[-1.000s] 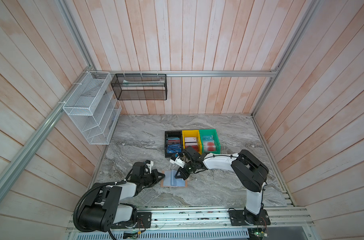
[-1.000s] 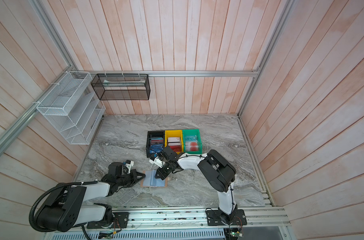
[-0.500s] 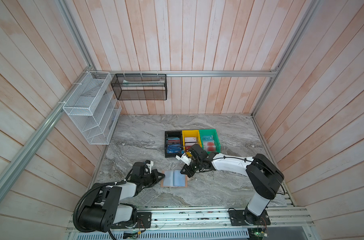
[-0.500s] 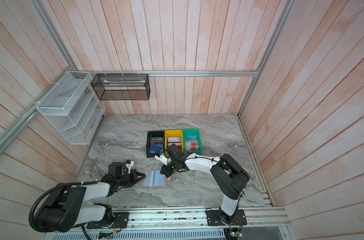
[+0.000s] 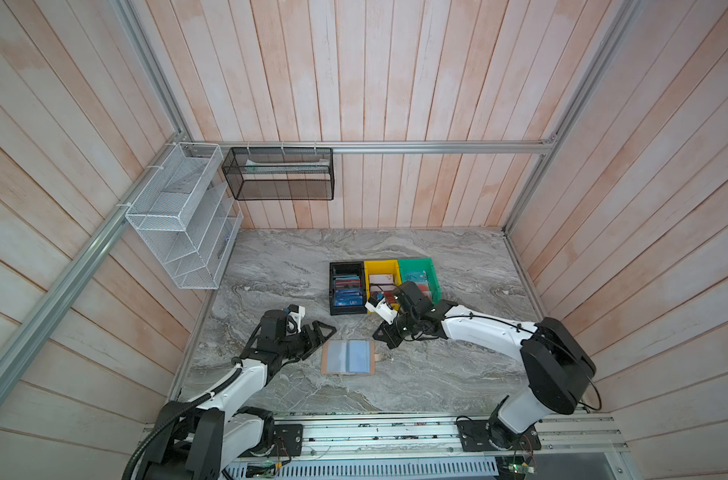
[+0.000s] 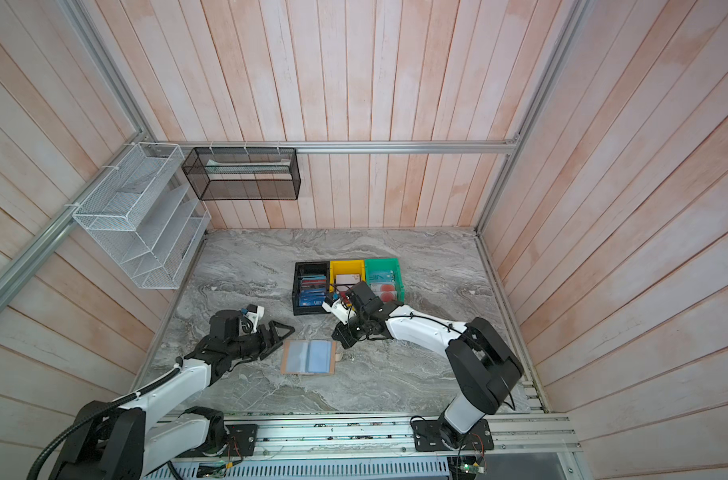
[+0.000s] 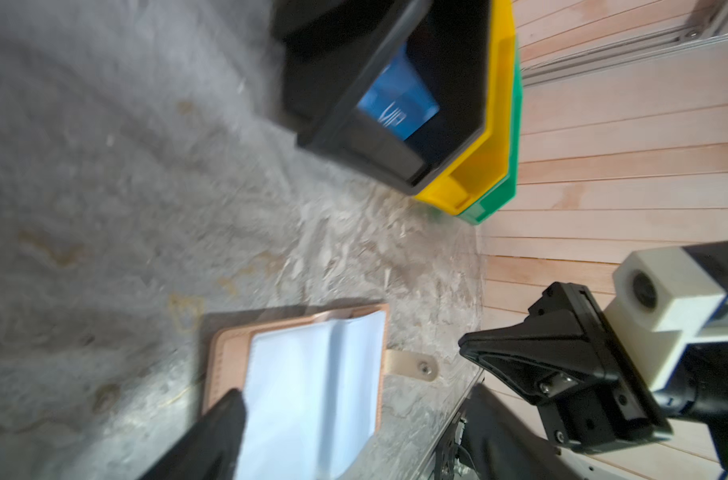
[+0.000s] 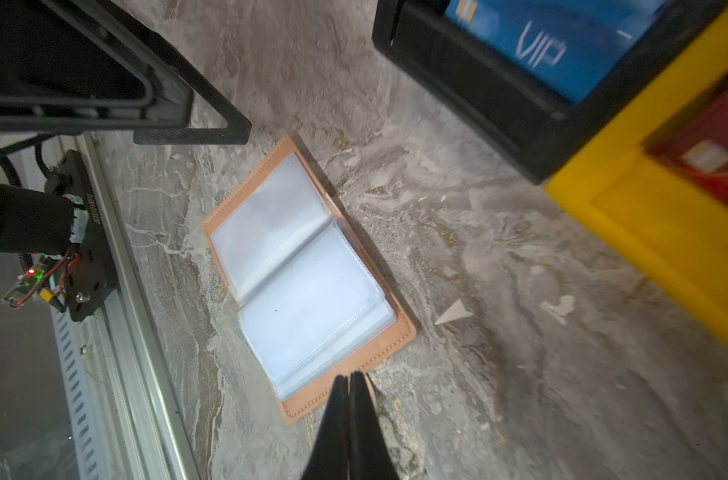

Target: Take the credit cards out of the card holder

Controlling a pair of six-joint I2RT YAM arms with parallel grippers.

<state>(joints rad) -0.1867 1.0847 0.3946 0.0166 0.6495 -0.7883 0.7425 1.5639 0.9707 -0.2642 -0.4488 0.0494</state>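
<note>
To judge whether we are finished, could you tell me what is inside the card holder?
The card holder lies open; both facing sleeves look empty, no card showing. The ones stacked underneath are covered, so their contents cannot be told.

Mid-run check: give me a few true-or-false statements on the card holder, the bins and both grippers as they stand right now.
1. The card holder lies open on the table. True.
2. The right gripper is clamped on a card. False: its jaws are shut on nothing, with the tips at the holder's edge.
3. A blue VIP card lies in the black bin. True.
4. The left gripper is shut. False: its jaws stand wide open beside the holder.
5. A red card shows in the holder's open sleeves. False: the sleeves that show look empty.
</note>
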